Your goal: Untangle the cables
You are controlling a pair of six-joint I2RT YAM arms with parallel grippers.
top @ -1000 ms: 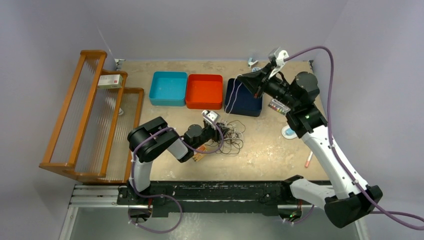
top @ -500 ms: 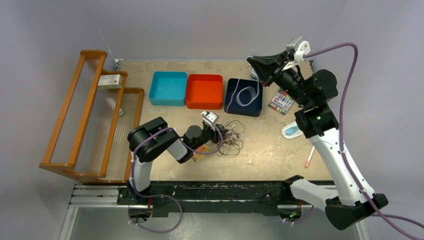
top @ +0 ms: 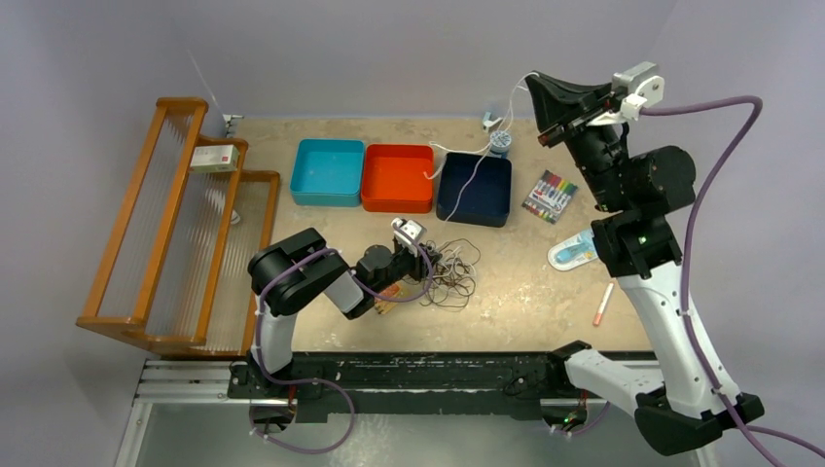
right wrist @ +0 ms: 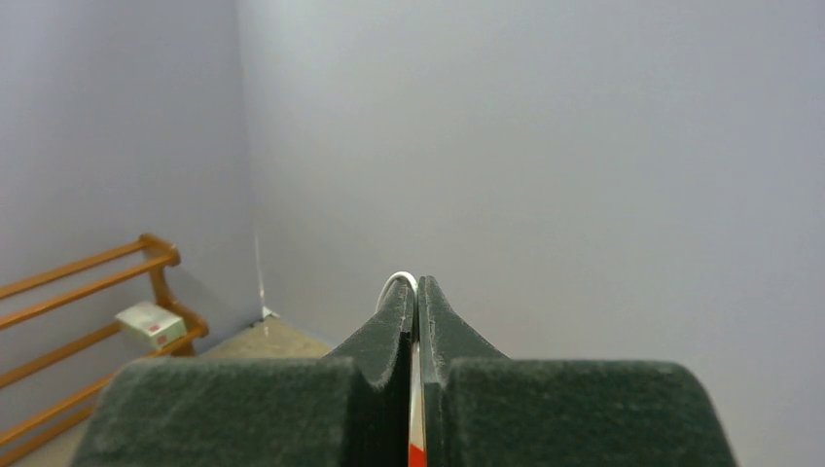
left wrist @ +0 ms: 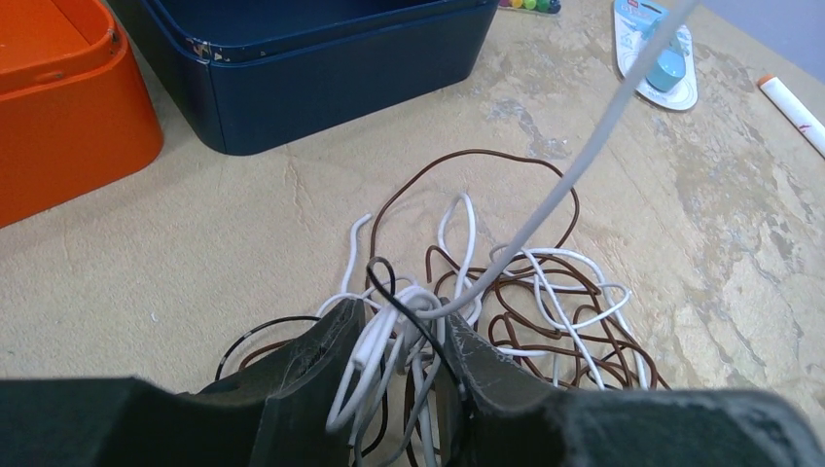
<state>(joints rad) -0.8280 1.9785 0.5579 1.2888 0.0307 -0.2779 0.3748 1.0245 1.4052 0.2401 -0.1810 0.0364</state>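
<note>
Where the left arm reaches low over the near middle of the table [top: 525, 292], the left gripper [left wrist: 401, 336] stands partly closed, its two fingers pinching a bunch of white and black strands at the near edge of the cables [top: 448, 275]. These lie as a loose heap of brown, white and black loops flat on the tabletop, just beyond the fingers. One white cable [left wrist: 584, 161] leaves the pinched bunch and rises in a slack, curving line toward the far right. To the right of the heap and well apart from it lie a red-tipped pen [top: 601, 309] and a blue blister pack [top: 572, 251]. Farther back, three bins sit in a row, teal [top: 328, 171], orange [top: 397, 178] and navy [top: 474, 190], with a pack of markers [top: 551, 196] beside the navy one; the slack white cable passes over the navy bin. A wooden rack [top: 165, 224] stands along the left edge. At the far right, raised high above the table, the right gripper [right wrist: 416, 292] is fully closed, its fingers pressed together on the upper end of the white cable, a small loop of which shows at the fingertips.
</note>
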